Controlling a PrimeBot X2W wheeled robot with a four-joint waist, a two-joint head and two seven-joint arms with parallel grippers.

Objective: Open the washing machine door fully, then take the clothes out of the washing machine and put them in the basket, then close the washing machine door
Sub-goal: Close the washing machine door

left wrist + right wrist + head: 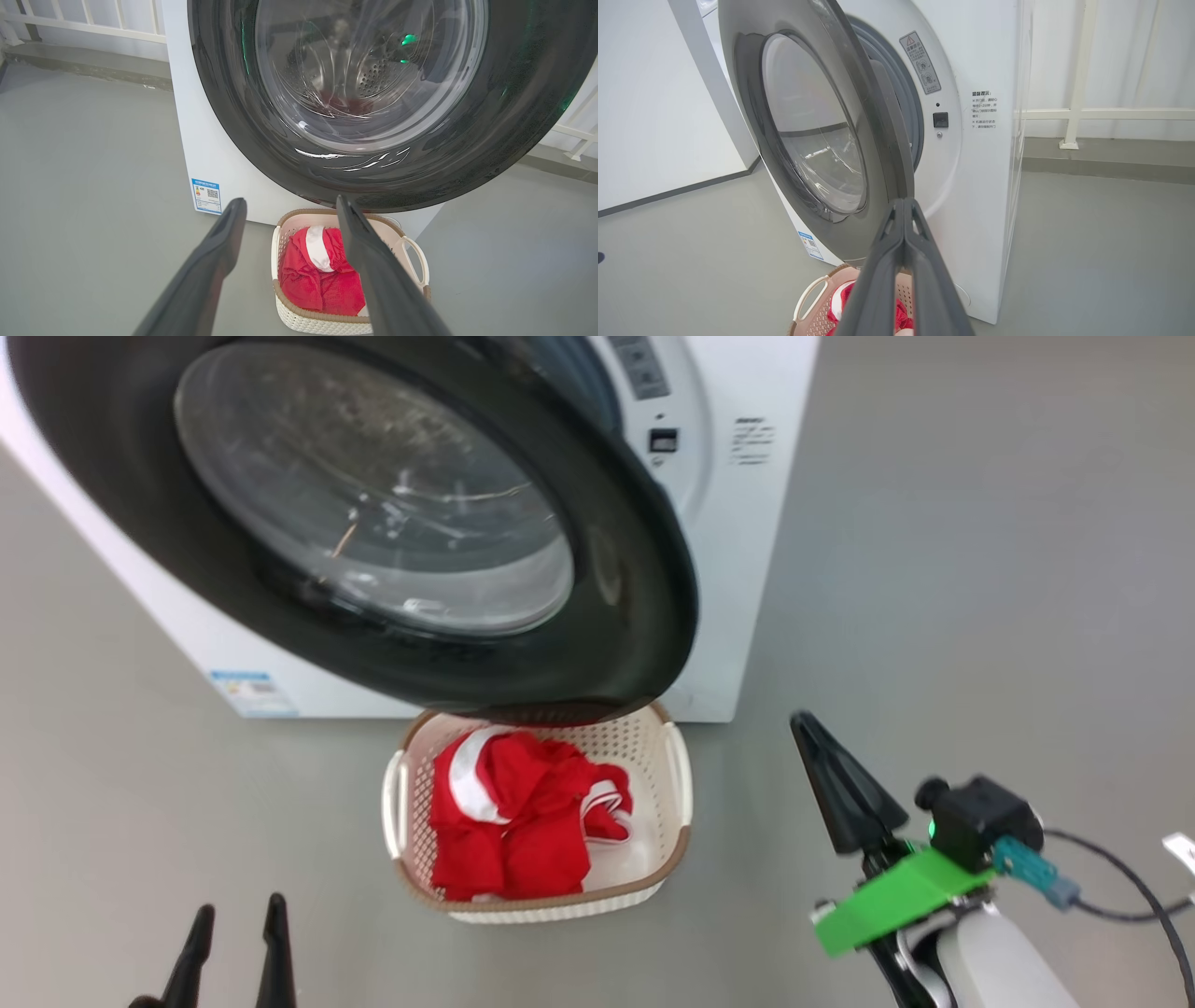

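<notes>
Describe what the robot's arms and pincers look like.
Both have two long, tapering dark fingers: the left pincer and the right pincer. Behind the right one sit a bright green bracket, a black camera block with a blue-grey plug and thin black cable, on a pale white forearm.

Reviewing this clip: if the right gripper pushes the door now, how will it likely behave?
The door stands ajar on the machine, so it should probably swing, not slide or tip. Its wide rim and bulging glass suggest a stiff, fairly heavy thing. The glossy rim may let the shut right gripper slip.
</notes>
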